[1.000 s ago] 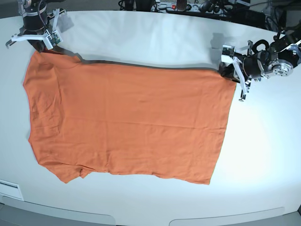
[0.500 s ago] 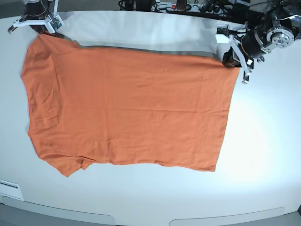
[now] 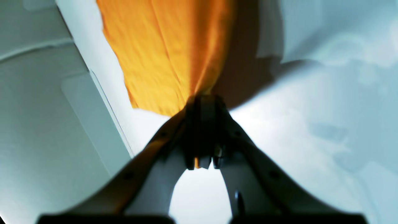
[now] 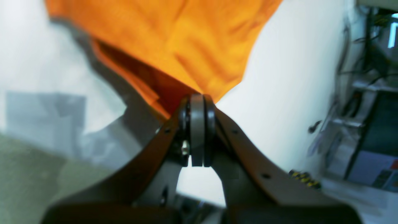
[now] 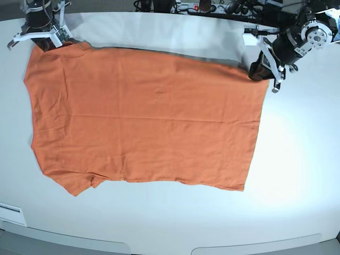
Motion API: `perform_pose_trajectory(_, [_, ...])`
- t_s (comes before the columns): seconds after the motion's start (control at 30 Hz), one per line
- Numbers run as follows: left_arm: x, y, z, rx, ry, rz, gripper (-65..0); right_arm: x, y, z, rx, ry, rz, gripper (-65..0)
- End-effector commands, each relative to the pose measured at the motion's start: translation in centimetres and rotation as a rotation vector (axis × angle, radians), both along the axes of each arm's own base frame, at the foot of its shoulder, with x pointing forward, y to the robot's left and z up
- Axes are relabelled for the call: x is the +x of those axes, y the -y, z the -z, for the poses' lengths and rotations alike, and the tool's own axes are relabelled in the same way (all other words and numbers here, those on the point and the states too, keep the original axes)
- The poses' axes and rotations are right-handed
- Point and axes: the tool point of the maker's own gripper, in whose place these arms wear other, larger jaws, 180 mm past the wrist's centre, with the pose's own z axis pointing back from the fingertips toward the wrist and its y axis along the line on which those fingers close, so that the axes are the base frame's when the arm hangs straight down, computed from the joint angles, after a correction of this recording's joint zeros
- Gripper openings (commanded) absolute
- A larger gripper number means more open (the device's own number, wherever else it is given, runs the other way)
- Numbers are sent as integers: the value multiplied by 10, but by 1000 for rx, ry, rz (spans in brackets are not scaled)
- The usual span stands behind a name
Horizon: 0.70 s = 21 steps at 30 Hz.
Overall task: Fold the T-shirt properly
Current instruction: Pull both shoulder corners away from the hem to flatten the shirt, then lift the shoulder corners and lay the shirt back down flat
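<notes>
The orange T-shirt (image 5: 143, 122) is spread out with its near part on the white table (image 5: 297, 159), its raised far edge running from back left to back right. At the shirt's far right corner my left gripper (image 5: 259, 71) is shut on the fabric. The left wrist view shows its fingertips (image 3: 202, 101) pinched on the T-shirt (image 3: 164, 53), which stretches away from them. My right gripper (image 5: 51, 43) holds the far left corner, by a sleeve. Its closed pads (image 4: 199, 99) clamp the T-shirt (image 4: 186, 40) in the right wrist view.
Cables and a power strip (image 5: 207, 7) line the table's back edge. Racks and equipment (image 4: 370, 93) stand beyond the table on the right of the right wrist view. A white panel (image 5: 10, 213) sits at the front left edge.
Both grippers have pulled the shirt's far edge toward the back of the table. The edge is still raised, and the cloth is further back.
</notes>
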Motion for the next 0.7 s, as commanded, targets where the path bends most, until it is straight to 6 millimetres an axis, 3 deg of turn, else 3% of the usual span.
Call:
perform_pose_trajectory(0.0, [6, 3, -10, -14, 40, 10, -650, 10, -1, -9, -3, 42, -23, -650])
perform_pose_trajectory(0.17, [9, 7, -10, -32, 49, 5, -650, 32, -5, -18, -7, 74, -95, -650])
perform_pose_trajectory(0.37, [31, -3, -18, -24, 107, -24, -650, 53, -11, -29, 23, 132, -147, -650])
perform_pose_trajectory(0.5, [45, -17, -17, -4, 127, -67, -650, 61, -8, -35, 2, 158, -152, -650])
perform_pose_trajectory(0.67, [48, -21, -10, -9, 123, -71, -650, 62, -8, -36, 12, 166, -158, -650])
